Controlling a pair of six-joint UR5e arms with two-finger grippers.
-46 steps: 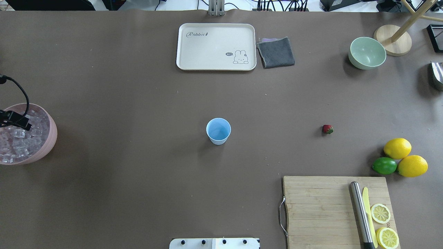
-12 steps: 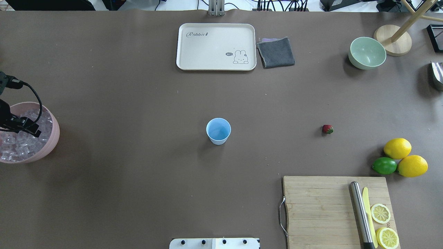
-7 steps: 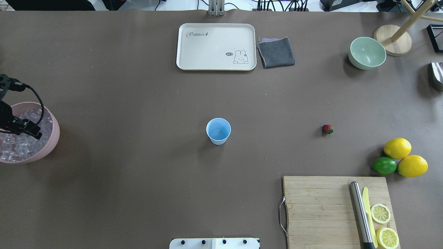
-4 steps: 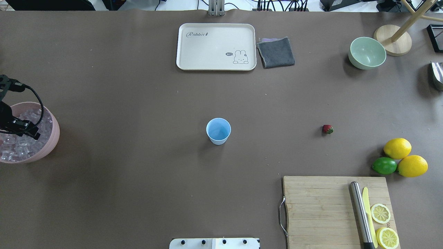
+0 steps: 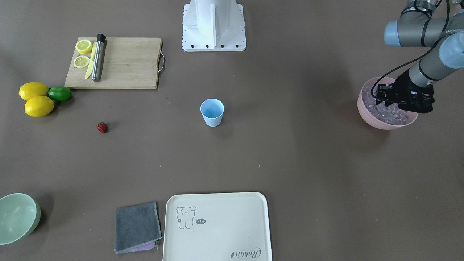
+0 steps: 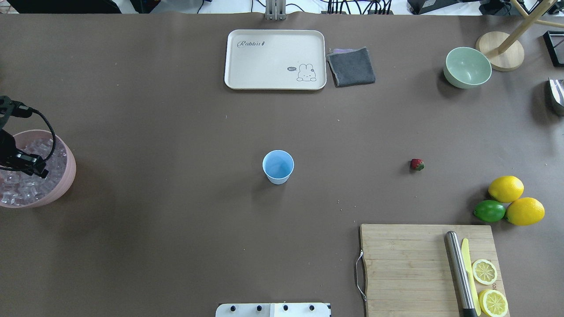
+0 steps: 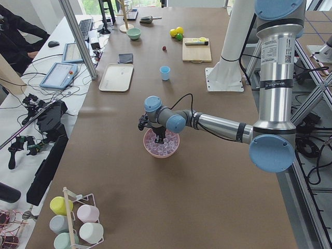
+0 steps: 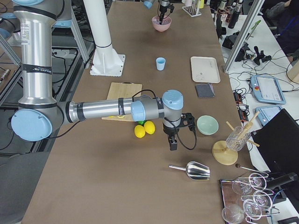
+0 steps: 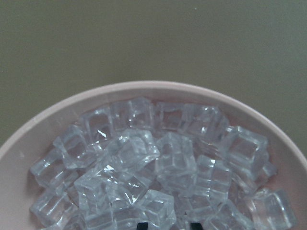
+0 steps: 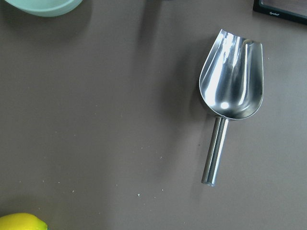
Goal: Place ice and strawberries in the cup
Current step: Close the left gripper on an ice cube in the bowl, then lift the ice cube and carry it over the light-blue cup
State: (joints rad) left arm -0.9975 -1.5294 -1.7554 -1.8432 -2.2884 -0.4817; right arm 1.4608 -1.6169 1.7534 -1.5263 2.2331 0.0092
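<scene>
Lilac-tinted ice [image 9: 158, 163] lay heaped directly beneath the left jaws, apparently set narrow; any grip on a cube could not be told; the right jaws were open.

Right wrist cam looks straight down on the brown bench [image 10: 105, 110]: a shiny metal scoop [image 10: 231, 86] lies flat in the right half, open mouth toward the top edge, round handle running down toward the bottom, well apart from everything else. The rim of a pale green bowl [image 10: 43, 5] is cut off at the top-left corner and a yellow lemon [image 10: 21, 223] at the bottom-left. A black-edged flat item [image 10: 280, 12] is clipped top-right, too little showing to identify; a few pale specks sit between lemon and handle.
</scene>
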